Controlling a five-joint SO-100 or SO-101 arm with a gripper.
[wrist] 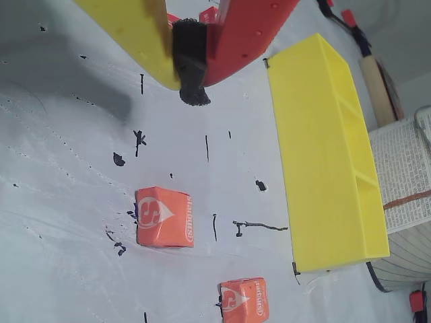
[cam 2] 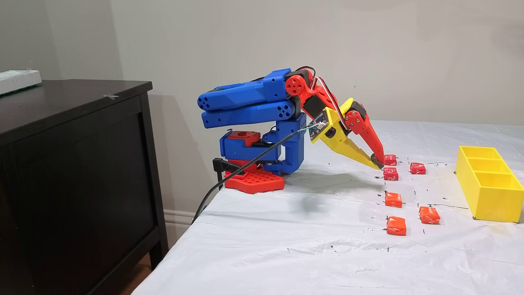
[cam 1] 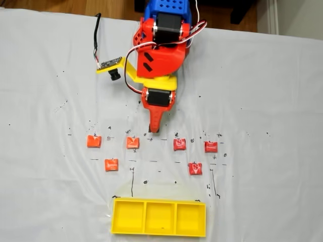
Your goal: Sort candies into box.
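Just now the gripper (cam 1: 153, 130) is hovering with its fingers (wrist: 232, 40) pressed together on nothing, near the row of six candies (cam 1: 132, 142) that are lying scattered across the white-covered counter (cam 1: 262, 91), while the yellow box (cam 1: 159, 218) is sitting empty beyond them.

Candies (cam 1: 132, 142): orange-red wrappers with white markings. Box (cam 1: 159, 218): plain yellow. Tabletop (cam 1: 262, 91): white cover speckled with black pen marks (densest around the candies). Arm (cam 2: 249, 102): blue links, red joints and base. Hand (wrist: 190, 81): one finger yellow, one red, black padding at the tips. Cabinet (cam 2: 73, 164) beside the arm: near-black.
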